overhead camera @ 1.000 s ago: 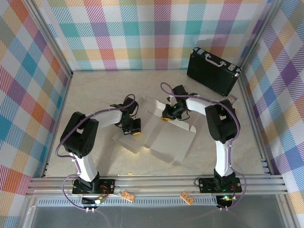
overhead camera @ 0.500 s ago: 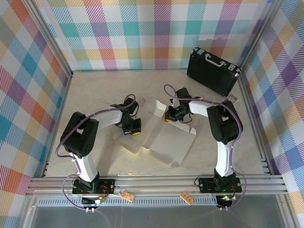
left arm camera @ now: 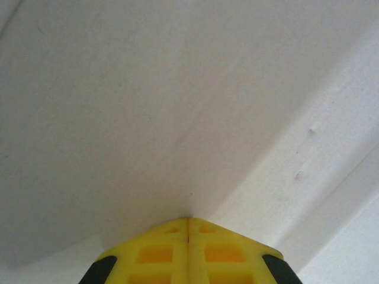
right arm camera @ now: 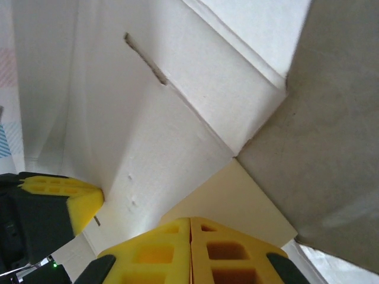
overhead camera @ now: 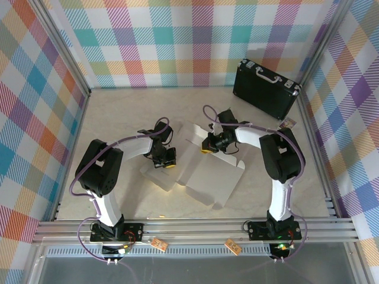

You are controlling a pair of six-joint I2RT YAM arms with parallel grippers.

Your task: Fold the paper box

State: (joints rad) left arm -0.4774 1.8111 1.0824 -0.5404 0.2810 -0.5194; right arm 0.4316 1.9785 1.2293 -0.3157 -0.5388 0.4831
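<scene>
The paper box [overhead camera: 208, 173] lies unfolded on the table, white side up, with flaps raised at its far edge. My left gripper [overhead camera: 168, 163] rests on the box's left panel; in the left wrist view its yellow fingertips [left arm camera: 188, 221] are shut, tip against white cardboard [left arm camera: 148, 118]. My right gripper [overhead camera: 206, 147] is at the far flaps. Its jaws [right arm camera: 190, 220] are shut, tip touching a tan flap face [right arm camera: 237, 198] beside a white panel with a slot [right arm camera: 145, 59]. The left gripper's yellow finger [right arm camera: 71, 200] shows beyond the panel.
A black hard briefcase [overhead camera: 266, 89] with a metal handle leans at the back right corner. Checked walls and aluminium rails [overhead camera: 189, 228] enclose the beige tabletop [overhead camera: 118, 112]. Free room lies left and behind the box.
My right gripper has shifted slightly left along the far flaps, and the box's right part has moved a little with it. The left arm has stayed put.
</scene>
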